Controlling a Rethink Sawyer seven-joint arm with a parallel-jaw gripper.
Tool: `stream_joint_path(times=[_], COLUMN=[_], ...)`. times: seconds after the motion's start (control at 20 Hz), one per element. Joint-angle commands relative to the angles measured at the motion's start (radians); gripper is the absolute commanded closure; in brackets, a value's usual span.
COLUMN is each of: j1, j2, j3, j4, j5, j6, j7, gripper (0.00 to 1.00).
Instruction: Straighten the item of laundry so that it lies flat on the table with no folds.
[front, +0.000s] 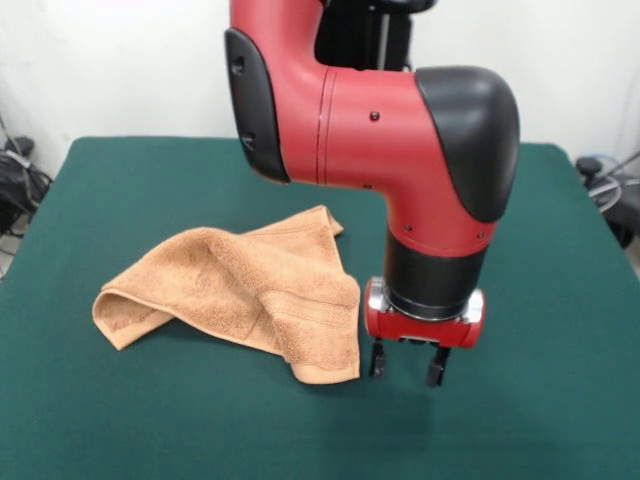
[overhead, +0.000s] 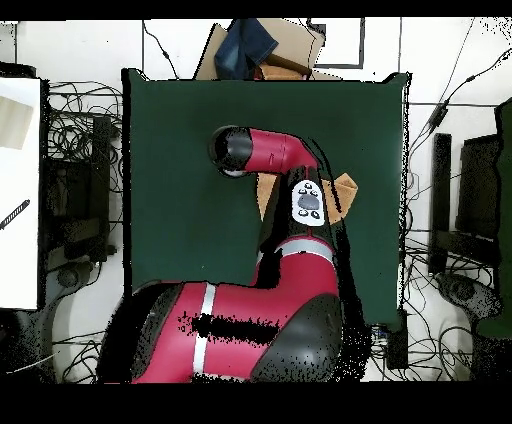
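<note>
While the red and black Sawyer arm (front: 400, 130) bends down from the top of the front view, its wrist points straight at the desk (front: 520, 400) and the pincer (front: 407, 365) hangs just above the green felt. Its two short black fingers (front: 377, 358) are spread apart with nothing between them. The peach-orange terry towel (front: 240, 290) lies crumpled at about nine o'clock from the pincer, just beside it but not touching; one layer is folded over another, a woven band stripe crosses the lower flap, and one corner points toward the far side.

From overhead, the arm (overhead: 270, 290) reaches up from the bottom and covers most of the towel (overhead: 345, 190) (only orange scraps show beside the wrist). The dark green desk top (overhead: 180, 150) is much larger than the cloth. Around it run tangled black cables (overhead: 75, 130), with a cardboard box (overhead: 290, 45) at twelve o'clock beyond the far edge and white wall behind the robot in the front view.
</note>
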Motion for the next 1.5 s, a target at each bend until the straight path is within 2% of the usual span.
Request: stream_joint_path(times=[0.05,0.6,1.5], j1=[-0.013,-0.003,-0.044], j2=[0.003,0.004,-0.016], j3=[0.032,0.008,0.014], j4=[0.030,0.032,0.088], j5=[0.007,-0.011,-0.043], j6=[0.091,0.079,0.032], j7=[0.100,0.104,0.053], gripper=[0.00,0.00,0.00])
